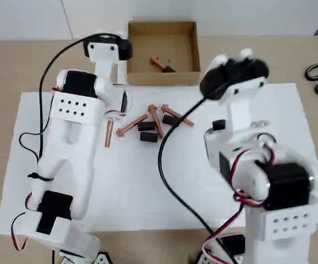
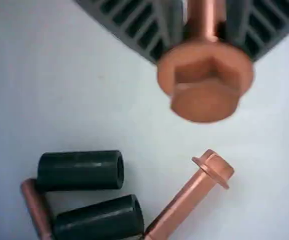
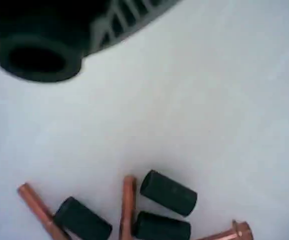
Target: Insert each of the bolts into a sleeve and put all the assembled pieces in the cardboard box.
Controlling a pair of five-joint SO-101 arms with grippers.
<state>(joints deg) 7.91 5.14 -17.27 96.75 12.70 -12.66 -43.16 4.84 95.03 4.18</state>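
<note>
- Step in hand: pairing one bolt with one sleeve. Each arm has one part, and the two are not yet joined.
- The left gripper (image 2: 203,22) is clamped on the shank of the held bolt (image 2: 204,82), whose hexagonal head stands clear of the jaws. In the high view this bolt hangs above the white sheet (image 1: 148,187), beside the pile of loose parts.
- The right gripper (image 3: 59,25) is clamped on the held sleeve (image 3: 37,57), with the open bore facing the wrist camera.
- Three loose bolts (image 1: 131,125) and three loose sleeves (image 1: 146,126) lie bunched on the sheet, between the arms and just in front of the cardboard box (image 1: 192,49).
- One assembled piece (image 1: 162,65) lies in the box, so the task appears to be at an early stage.
- Next move, as a judgement: bring the two held parts together, line the bolt's axis up with the sleeve's bore, then push the bolt in.
- Any tilt between the axes would probably jam the tip on the sleeve rim.
</note>
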